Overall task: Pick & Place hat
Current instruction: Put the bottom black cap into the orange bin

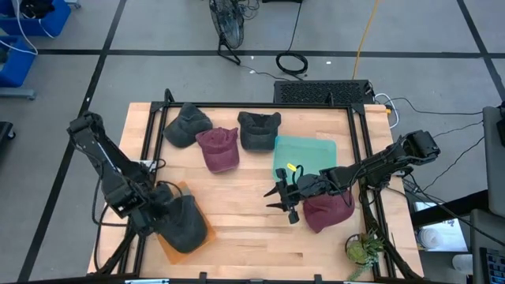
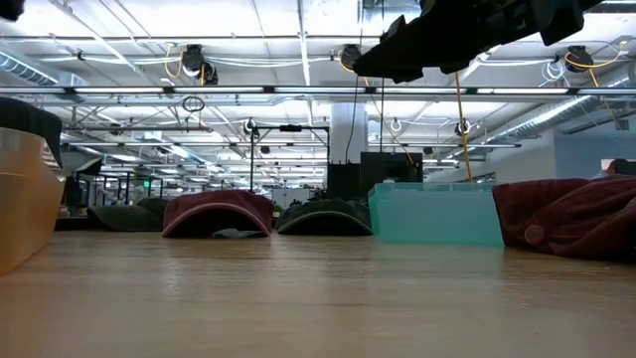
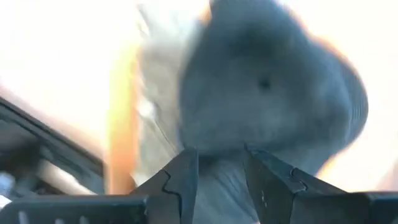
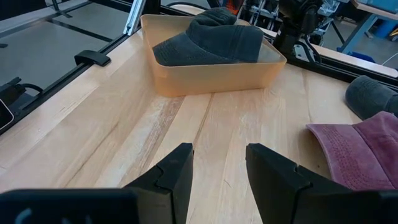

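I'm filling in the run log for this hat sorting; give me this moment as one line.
left gripper: over dark grey hat in orange bin | right gripper: open, empty, above table | maroon hat: beside teal bin

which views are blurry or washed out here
Left wrist view: blurred, glare bleaching the surroundings of the grey hat. Low view: overhead lights bright, arm above a dark silhouette. High and right wrist views: sharp, evenly lit, orange tray crisp.

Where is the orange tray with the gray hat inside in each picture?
High view: orange tray at bottom left, under the left arm.
Low view: its wall at far left edge.
Left wrist view: orange rim left of the gray hat.
Right wrist view: top centre.
Shared landmark: the gray hat.
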Controlling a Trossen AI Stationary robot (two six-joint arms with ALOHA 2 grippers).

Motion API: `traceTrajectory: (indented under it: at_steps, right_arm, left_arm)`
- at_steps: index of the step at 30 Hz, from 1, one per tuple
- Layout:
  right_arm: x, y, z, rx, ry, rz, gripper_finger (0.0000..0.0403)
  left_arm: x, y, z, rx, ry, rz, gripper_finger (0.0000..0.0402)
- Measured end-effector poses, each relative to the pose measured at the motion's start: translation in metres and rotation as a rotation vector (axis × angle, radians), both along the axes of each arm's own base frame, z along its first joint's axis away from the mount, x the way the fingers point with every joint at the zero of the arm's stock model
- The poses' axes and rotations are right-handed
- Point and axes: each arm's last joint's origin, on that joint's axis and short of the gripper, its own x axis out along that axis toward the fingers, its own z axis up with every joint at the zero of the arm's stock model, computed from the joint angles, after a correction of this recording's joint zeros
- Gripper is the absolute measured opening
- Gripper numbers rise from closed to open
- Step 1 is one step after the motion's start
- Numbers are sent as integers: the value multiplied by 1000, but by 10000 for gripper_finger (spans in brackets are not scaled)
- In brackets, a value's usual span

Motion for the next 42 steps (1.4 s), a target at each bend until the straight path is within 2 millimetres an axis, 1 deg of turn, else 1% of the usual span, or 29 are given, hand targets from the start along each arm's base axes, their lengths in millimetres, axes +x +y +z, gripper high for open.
traceTrajectory:
  at_steps: [2, 4, 6, 8, 10, 12, 15, 17, 19, 23, 26, 29, 32, 38, 42]
  right_arm:
    - [0, 0, 0, 0, 1, 0, 134]
    - [0, 0, 0, -1, 2, 0, 134]
    - [0, 0, 0, -1, 3, 0, 134]
    - [0, 0, 0, -1, 4, 0, 134]
    - [0, 0, 0, -2, 5, 0, 134]
    - [0, 0, -1, -3, 10, 0, 134]
    - [0, 0, -1, -3, 10, 0, 134]
    - [0, 0, -1, -3, 10, 0, 134]
    - [0, 0, -1, -3, 10, 0, 134]
    - [0, 0, -1, -3, 11, 0, 134]
    - [0, 0, -1, -3, 11, 0, 134]
    - [0, 0, -1, -3, 11, 0, 134]
    - [-1, 0, -1, -4, 13, 0, 134]
    - [-1, 0, -2, -6, 20, 0, 134]
    - [-2, -1, -4, -11, 42, -1, 134]
  left_arm:
    - [2, 6, 6, 86, -82, 23, 131]
    - [7, 9, 8, 182, -207, 30, 131]
    - [15, 9, 6, 244, -312, 3, 131]
    - [24, 8, -2, 264, -340, -27, 131]
    - [32, 8, -13, 252, -308, -44, 131]
    - [36, 11, -26, 231, -235, -40, 131]
    - [37, 16, -46, 209, -109, -14, 131]
    - [37, 19, -56, 212, -58, -5, 131]
    - [38, 21, -64, 217, -45, -2, 131]
    - [41, 24, -75, 201, -71, -12, 131]
    - [44, 27, -78, 194, -75, -27, 131]
    - [47, 28, -73, 183, -57, -60, 131]
    - [50, 29, -62, 162, -68, -80, 131]
    - [53, 30, -24, 150, -94, -81, 131]
    - [57, 21, 1, 107, -162, -98, 131]
